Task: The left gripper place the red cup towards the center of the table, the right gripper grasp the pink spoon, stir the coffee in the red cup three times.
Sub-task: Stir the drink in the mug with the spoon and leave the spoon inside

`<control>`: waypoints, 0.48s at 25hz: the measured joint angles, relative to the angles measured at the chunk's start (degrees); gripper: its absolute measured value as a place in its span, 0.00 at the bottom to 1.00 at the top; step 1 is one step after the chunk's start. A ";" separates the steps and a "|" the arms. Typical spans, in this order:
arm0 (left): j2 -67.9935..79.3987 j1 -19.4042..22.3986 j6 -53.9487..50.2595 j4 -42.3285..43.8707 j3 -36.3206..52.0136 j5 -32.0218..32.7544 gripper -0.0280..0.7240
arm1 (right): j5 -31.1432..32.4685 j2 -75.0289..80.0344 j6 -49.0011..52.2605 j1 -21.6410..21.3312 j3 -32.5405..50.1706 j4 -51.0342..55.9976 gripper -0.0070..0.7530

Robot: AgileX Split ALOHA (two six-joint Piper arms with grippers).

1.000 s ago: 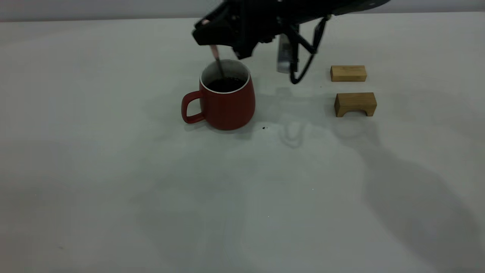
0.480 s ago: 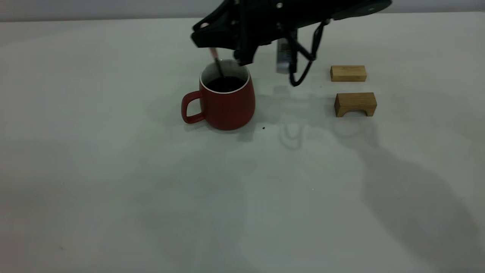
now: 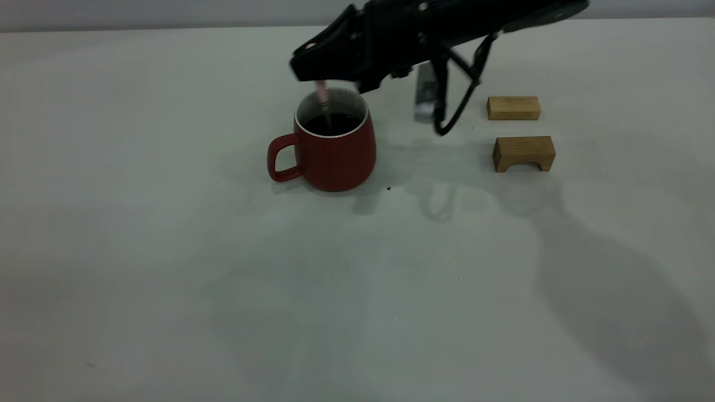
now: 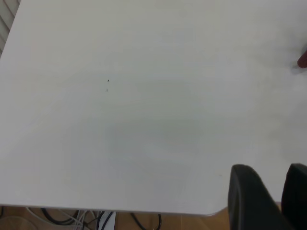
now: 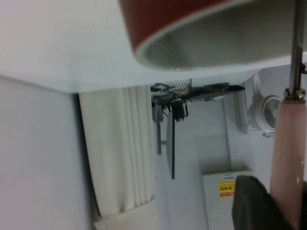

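Note:
The red cup [image 3: 333,149] stands upright near the middle of the table [image 3: 167,279], its handle pointing left, with dark coffee [image 3: 334,124] inside. Just above the cup's rim, my right gripper [image 3: 314,66] is shut on the pink spoon [image 3: 321,91], whose metal stem dips into the coffee. In the right wrist view the pink spoon [image 5: 288,153] runs from my right gripper [image 5: 280,211] up into the red cup [image 5: 158,24]. My left gripper [image 4: 282,189] hangs open over the table's edge, holding nothing, with a sliver of the red cup [image 4: 303,60] far off.
Two tan wooden blocks lie right of the cup: a flat one [image 3: 513,108] and an arch-shaped one [image 3: 524,152]. A tiny dark speck [image 3: 389,188] sits by the cup's base. The right arm's cable loop [image 3: 447,120] hangs between cup and blocks.
My right gripper has shifted slightly right, carrying the spoon from the cup's back left side towards its middle. The cup has stayed put.

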 joint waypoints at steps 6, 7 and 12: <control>0.00 0.00 0.00 0.00 0.00 0.00 0.36 | 0.74 0.11 -11.52 -0.89 0.00 1.63 0.16; 0.00 0.00 0.00 0.00 0.00 0.00 0.36 | 1.19 0.11 -12.62 -1.36 0.00 1.04 0.16; 0.00 0.00 0.00 0.00 0.00 0.00 0.36 | 1.77 0.15 -14.30 -2.18 0.00 -2.12 0.16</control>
